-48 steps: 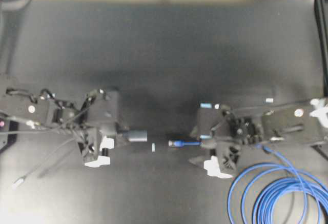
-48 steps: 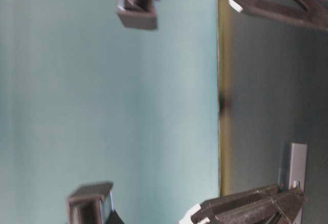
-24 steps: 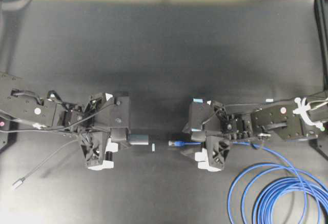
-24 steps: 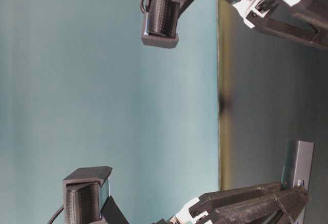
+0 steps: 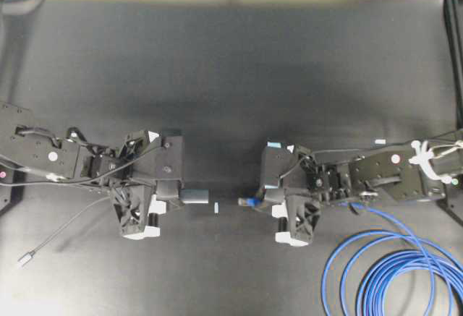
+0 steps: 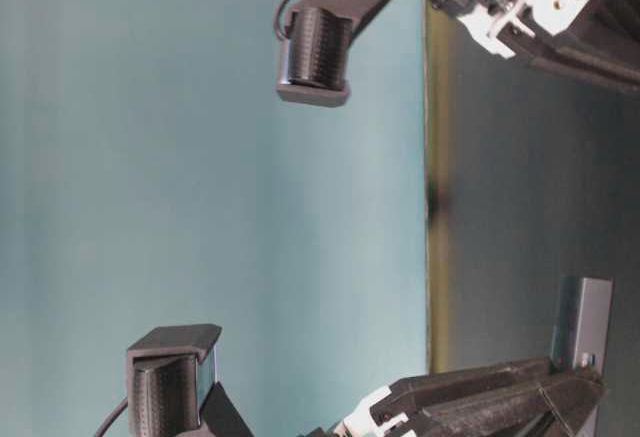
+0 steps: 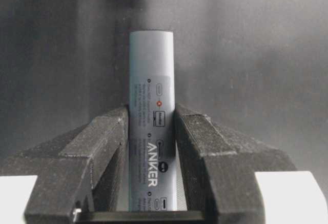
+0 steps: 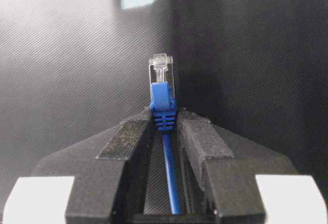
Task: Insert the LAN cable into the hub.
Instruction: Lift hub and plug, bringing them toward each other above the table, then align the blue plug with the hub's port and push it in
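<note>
A: Since a second ago the right hand (image 8: 164, 124) has drawn its fingers in from a wide spread; they now pinch the blue boot of the LAN cable (image 8: 163, 101) just behind its clear plug. The arm has also slid a little toward the middle of the table (image 5: 231, 77).

B: And the left side?

A: Unchanged. The left hand (image 7: 151, 126) stays pressed on the hub (image 7: 151, 80), both fingers flat against its long sides. The grey bar sticks out ahead of the fingertips, printed face up.

B: Where do the two parts sit relative to each other?

A: In the overhead view the hub (image 5: 194, 197) points right and the plug end of the cable (image 5: 249, 202) points left, on nearly one line, near each other but apart. A small pale mark (image 5: 216, 207) lies on the table between them.

B: The rest of the cable?

A: It runs back past the right arm and piles in loops (image 5: 394, 272) at the lower right. The hub's thin grey cord (image 5: 51, 242) trails to the lower left, ending in a small metal plug.
</note>
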